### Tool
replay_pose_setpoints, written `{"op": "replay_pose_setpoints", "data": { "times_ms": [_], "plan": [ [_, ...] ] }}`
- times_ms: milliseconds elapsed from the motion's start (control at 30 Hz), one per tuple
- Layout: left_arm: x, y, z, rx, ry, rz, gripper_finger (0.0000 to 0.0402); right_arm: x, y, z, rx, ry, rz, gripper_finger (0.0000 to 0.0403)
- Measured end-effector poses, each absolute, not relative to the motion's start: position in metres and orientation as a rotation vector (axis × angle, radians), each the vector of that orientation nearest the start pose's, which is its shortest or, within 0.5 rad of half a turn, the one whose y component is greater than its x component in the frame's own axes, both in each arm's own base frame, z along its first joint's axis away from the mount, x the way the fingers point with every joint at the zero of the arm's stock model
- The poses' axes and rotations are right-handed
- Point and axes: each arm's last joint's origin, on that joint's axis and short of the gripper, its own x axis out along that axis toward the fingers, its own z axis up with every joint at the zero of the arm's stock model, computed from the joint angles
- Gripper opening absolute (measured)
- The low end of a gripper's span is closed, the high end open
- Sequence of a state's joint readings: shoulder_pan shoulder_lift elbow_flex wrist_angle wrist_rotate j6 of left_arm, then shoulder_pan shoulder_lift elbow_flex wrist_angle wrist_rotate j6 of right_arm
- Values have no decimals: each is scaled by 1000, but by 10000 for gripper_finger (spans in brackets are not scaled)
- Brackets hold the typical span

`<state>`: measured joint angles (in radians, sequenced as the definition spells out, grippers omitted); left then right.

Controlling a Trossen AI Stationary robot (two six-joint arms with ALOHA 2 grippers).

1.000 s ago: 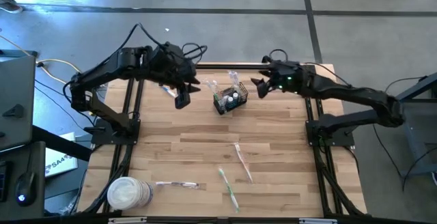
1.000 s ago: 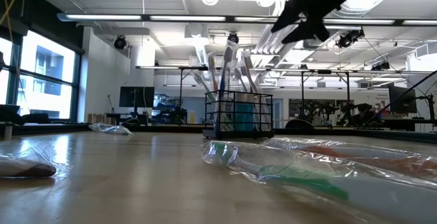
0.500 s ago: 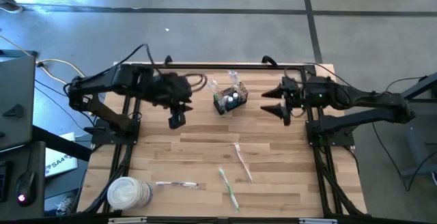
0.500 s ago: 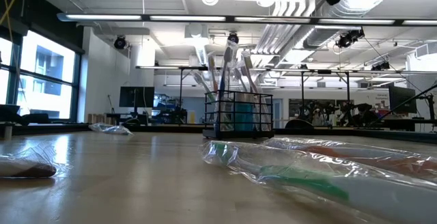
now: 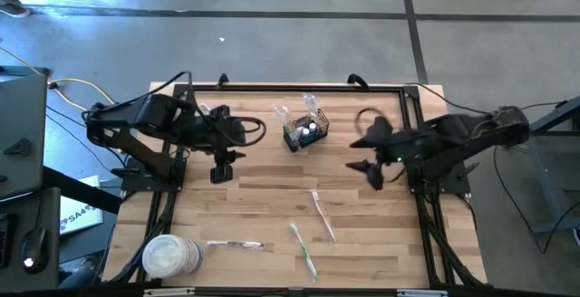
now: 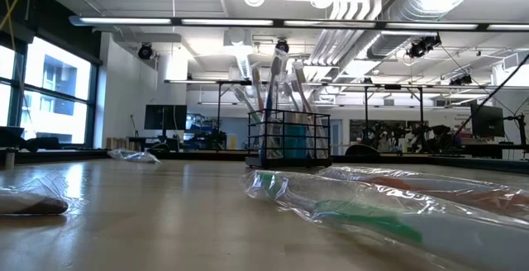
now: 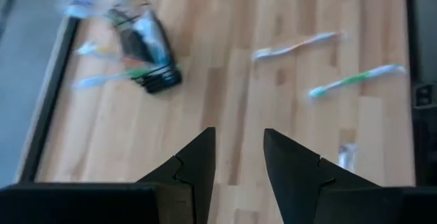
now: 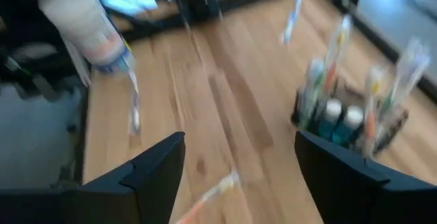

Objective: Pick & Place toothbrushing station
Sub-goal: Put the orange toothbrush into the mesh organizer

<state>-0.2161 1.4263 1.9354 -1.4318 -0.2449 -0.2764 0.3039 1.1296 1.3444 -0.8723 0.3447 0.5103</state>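
Between both empty grippers, left [image 5: 221, 172] narrow, right [image 5: 372, 162] seemingly wide, stands basket [image 5: 304, 132].

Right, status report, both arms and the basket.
Left end effector empty, over bare table. Right end effector open, empty. Basket upright at table's back, untouched. Nothing blocking it.

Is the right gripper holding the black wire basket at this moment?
No: in the high view the right gripper hangs open and empty, apart from the black wire basket standing on the table.

Bare wood below both grippers; wire basket [image 5: 304, 132] stands between them, three wrapped toothbrushes [image 5: 322, 214] lie nearer front edge.
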Motion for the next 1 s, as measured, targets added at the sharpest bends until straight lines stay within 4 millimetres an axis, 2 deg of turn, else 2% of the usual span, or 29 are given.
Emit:
{"op": "replay_pose_setpoints", "data": {
  "times_ms": [133, 267, 500, 700, 833, 1000],
  "plan": [
    [216, -40, 461, -46, 888, 163, 122, 231, 67, 385, 336, 728, -258, 270],
    [216, -41, 455, -42, 891, 113, 122, 259, 77, 365, 442, 820, -325, 270],
    [209, -42, 406, -61, 891, 29, 122, 291, 86, 319, 449, 1027, -411, 270],
    [208, -44, 369, -125, 811, -62, 122, 315, 88, 285, 596, 1120, -521, 270],
    [205, -44, 356, -170, 843, -39, 122, 328, 93, 262, 690, 1185, -577, 270],
    [204, -44, 352, -193, 854, -40, 122, 343, 99, 238, 780, 1229, -607, 270]
  ]
}}
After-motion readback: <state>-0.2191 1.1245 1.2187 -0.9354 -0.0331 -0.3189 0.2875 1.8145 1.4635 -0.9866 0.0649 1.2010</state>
